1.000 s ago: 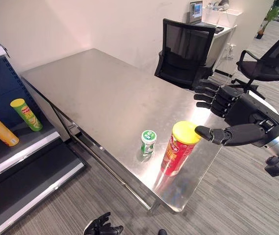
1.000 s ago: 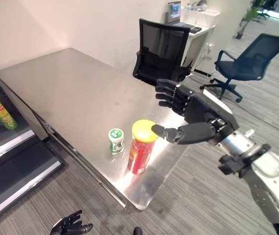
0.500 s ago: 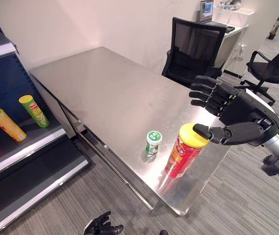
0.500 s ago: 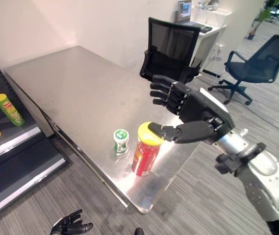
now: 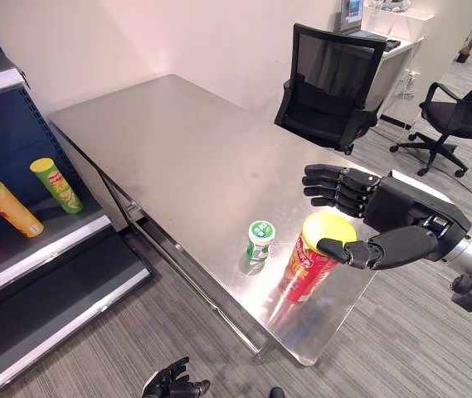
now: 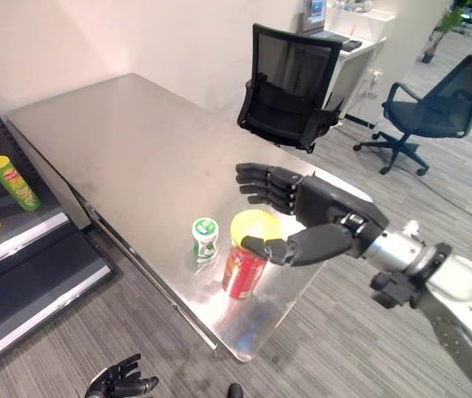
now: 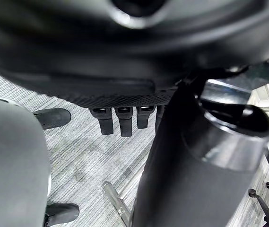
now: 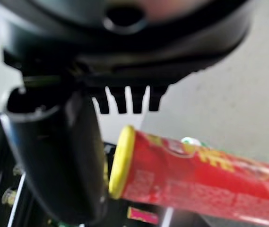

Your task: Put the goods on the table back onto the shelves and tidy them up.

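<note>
right hand (image 5: 401, 224) spread wide around the red can (image 5: 310, 264) on the table (image 5: 177, 157), not gripping; small green tub (image 5: 259, 240) beside it; left hand (image 5: 173, 383) hangs open.

Tall can (image 5: 308, 260) stood near worktop (image 5: 177, 157) front corner, small bottle (image 5: 259, 241) just beside, to its left. Shelves (image 5: 28, 240) placed left of worktop, cans stood on them. Chairs set behind.

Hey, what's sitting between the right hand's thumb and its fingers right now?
The yellow-lidded red can stands upright between the right hand's thumb and fingers, as the left eye view shows; the hand is open.
</note>
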Controlling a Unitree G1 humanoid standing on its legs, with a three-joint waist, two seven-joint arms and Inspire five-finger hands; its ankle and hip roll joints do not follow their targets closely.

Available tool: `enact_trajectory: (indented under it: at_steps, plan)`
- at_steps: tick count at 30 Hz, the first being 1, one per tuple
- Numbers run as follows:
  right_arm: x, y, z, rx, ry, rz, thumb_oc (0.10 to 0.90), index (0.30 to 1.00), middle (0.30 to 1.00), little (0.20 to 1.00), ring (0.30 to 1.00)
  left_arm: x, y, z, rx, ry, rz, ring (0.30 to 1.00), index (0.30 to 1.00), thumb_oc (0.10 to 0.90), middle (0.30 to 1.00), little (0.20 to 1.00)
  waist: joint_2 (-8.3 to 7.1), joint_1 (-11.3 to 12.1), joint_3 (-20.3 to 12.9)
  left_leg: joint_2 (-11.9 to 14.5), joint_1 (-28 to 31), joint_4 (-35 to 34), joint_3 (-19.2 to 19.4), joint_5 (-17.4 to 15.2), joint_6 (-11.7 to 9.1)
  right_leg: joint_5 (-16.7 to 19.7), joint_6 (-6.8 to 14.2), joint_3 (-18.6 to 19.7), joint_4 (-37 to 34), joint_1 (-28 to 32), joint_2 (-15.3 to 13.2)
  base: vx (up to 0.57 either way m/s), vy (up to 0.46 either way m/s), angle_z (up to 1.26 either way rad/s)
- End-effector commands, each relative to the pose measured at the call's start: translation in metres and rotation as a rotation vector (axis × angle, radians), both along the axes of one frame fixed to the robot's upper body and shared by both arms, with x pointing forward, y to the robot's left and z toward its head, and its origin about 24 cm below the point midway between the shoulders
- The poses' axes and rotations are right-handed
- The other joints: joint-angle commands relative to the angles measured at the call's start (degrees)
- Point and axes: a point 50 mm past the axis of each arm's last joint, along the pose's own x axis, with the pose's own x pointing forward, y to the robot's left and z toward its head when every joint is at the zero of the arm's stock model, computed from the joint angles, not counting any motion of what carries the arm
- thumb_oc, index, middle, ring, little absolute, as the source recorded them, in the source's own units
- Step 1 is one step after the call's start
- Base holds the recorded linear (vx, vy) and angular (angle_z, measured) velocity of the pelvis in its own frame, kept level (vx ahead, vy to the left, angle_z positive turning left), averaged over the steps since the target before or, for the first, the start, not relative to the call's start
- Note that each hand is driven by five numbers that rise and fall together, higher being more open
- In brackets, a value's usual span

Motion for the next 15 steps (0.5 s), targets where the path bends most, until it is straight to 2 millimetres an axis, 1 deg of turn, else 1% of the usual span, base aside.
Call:
enact_trajectory:
  at_steps: [1, 2, 3, 4, 5, 10, 13, 15]
  plan:
    - [-0.001, 0.003, 0.039, 0.059, -0.224, 0.019, 0.8, 0.9, 0.9, 0.9, 0.9, 0.027, 0.007, 0.01, 0.025, -0.101, -0.074, 0.9, 0.9, 0.8, 0.9, 0.9, -2.7, 1.36, -1.25, 0.5, 2.04, 0.37, 1.87, -5.3, -1.14, -3.83, 2.83, 1.21, 0.82, 3.1, -1.42, 0.0, 0.0, 0.0]
    - [0.0, 0.0, 0.039, 0.096, -0.244, 0.001, 0.8, 0.9, 0.9, 0.9, 0.9, 0.028, 0.008, 0.01, 0.028, -0.102, -0.076, 0.9, 0.9, 0.8, 0.9, 0.9, -2.61, 1.4, -1.26, 0.48, 2.1, 0.37, 1.81, -5.35, -1.09, -3.82, 2.81, 1.25, 0.82, 3.15, -1.44, 0.0, 0.0, 0.0]
    - [0.0, 0.001, 0.039, 0.096, -0.244, 0.001, 0.8, 0.9, 0.9, 0.9, 0.9, 0.028, 0.008, 0.01, 0.028, -0.102, -0.075, 0.9, 0.9, 0.8, 0.9, 0.9, -2.64, 1.39, -1.24, 0.48, 2.12, 0.37, 1.81, -5.36, -1.09, -3.83, 2.81, 1.24, 0.82, 3.17, -1.45, 0.0, 0.0, 0.0]
    - [0.001, -0.002, 0.04, 0.174, -0.291, -0.037, 0.8, 0.9, 0.9, 0.9, 0.9, 0.029, 0.008, 0.01, 0.033, -0.101, -0.073, 0.9, 0.9, 0.8, 0.9, 0.9, -2.45, 1.51, -1.26, 0.46, 2.18, 0.37, 1.74, -5.43, -0.96, -3.93, 2.75, 1.31, 0.82, 3.2, -1.43, 0.0, 0.0, 0.0]
    - [0.001, -0.002, 0.04, 0.175, -0.292, -0.036, 0.8, 0.9, 0.9, 0.9, 0.9, 0.029, 0.008, 0.011, 0.034, -0.101, -0.072, 0.9, 0.9, 0.8, 0.9, 0.9, -2.5, 1.46, -1.24, 0.46, 2.2, 0.37, 1.75, -5.44, -0.96, -3.94, 2.75, 1.31, 0.82, 3.22, -1.44, 0.0, 0.0, 0.0]
    - [0.002, 0.008, 0.041, 0.263, -0.333, -0.001, 0.8, 0.9, 0.9, 0.9, 0.9, 0.032, 0.009, 0.012, 0.04, -0.108, -0.07, 0.9, 0.9, 0.8, 0.9, 0.9, -2.2, 1.91, -1.24, 0.31, 2.41, 0.37, 1.54, -5.55, -0.78, -4.06, 2.62, 1.19, 0.82, 3.45, -1.41, 0.0, 0.0, 0.0]
    - [0.002, 0.009, 0.04, 0.303, -0.344, -0.002, 0.8, 0.9, 0.9, 0.9, 0.9, 0.034, 0.01, 0.013, 0.046, -0.113, -0.069, 0.9, 0.9, 0.8, 0.9, 0.9, -2.07, 2.03, -1.17, 0.31, 2.47, 0.37, 1.42, -5.64, -0.75, -4.13, 2.63, 1.13, 0.82, 3.5, -1.47, 0.0, 0.0, 0.0]
    - [0.002, 0.014, 0.039, 0.298, -0.332, 0.026, 0.8, 0.9, 0.9, 0.9, 0.9, 0.033, 0.011, 0.013, 0.05, -0.111, -0.07, 0.9, 0.9, 0.8, 0.9, 0.9, -2.02, 2.16, -1.19, 0.3, 2.48, 0.37, 1.33, -5.62, -0.74, -4.17, 2.63, 1.02, 0.82, 3.57, -1.49, 0.0, 0.0, 0.0]
